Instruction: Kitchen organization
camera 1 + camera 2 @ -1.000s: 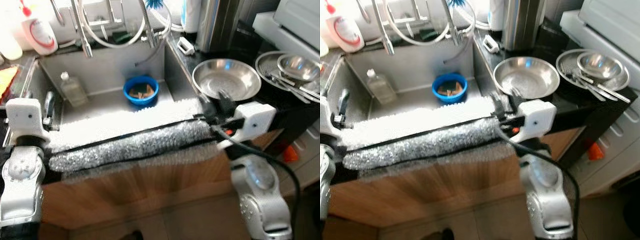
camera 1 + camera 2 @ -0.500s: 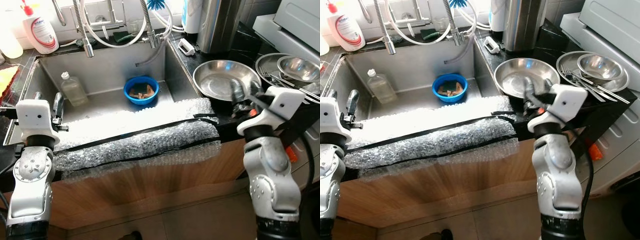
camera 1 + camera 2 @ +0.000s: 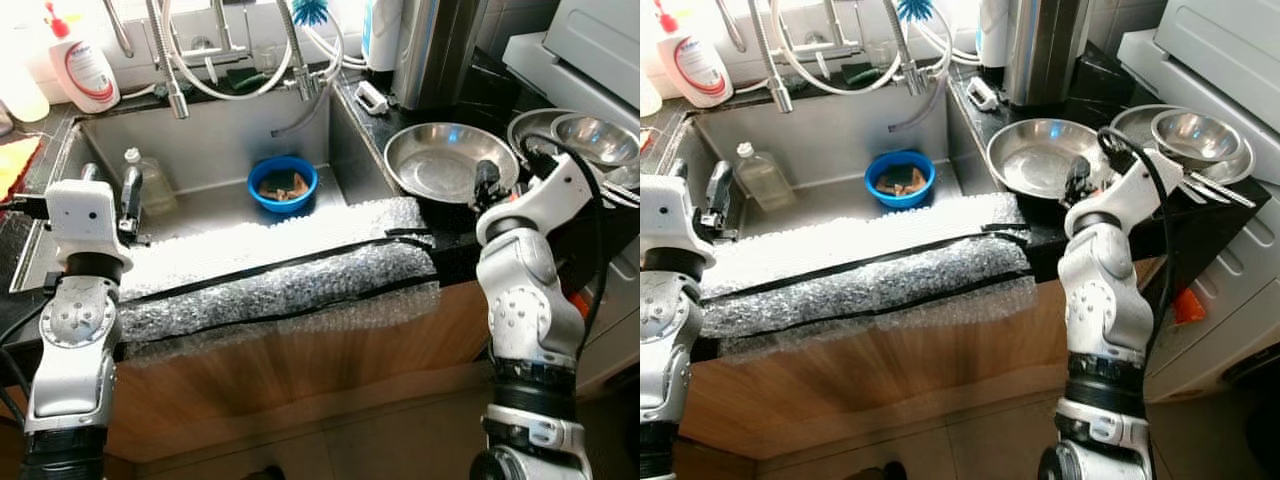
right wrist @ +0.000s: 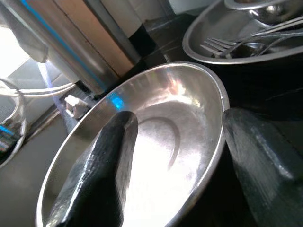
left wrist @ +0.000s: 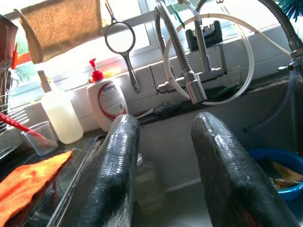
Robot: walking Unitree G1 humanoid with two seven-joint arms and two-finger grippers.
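Scene: A kitchen sink [image 3: 215,135] set in a dark bench [image 3: 455,255], its front edge padded with bubble wrap [image 3: 280,275].
Right gripper: The right gripper [image 4: 177,156] hangs at the near rim of the steel pan [image 3: 450,160], fingers spread, one over the pan's inside and one outside the rim, closed on nothing.
Left gripper: The left gripper [image 5: 165,175] is raised over the sink's left side with its fingers apart and empty, pointing toward the faucet [image 5: 187,71].
Pan: It sits on the bench just right of the sink, empty, with a tray [image 3: 1240,165] of a small bowl [image 3: 1195,135] and cutlery [image 4: 236,42] near it on the far right.
Sink contents: A blue bowl [image 3: 282,182] of scraps and a clear bottle [image 3: 150,180] rest on the sink floor.
Likely step: The right gripper looks ready to pinch the pan's rim, a guess from its straddling pose.
Risk, slip: A thin, polished rim held at one point may pivot or slide out between the fingers once the pan's weight hangs from it.
Risk, knock: The pan lies near the bench's front edge; a push instead of a pinch could slide it toward the tray or off the edge.
Risk, snag: The loose bubble wrap could catch either arm on a low pass.
Risk, left side: The soap bottle [image 5: 109,101] and the hoses crowd the back edge of the sink; a forward reach could tip the bottle.
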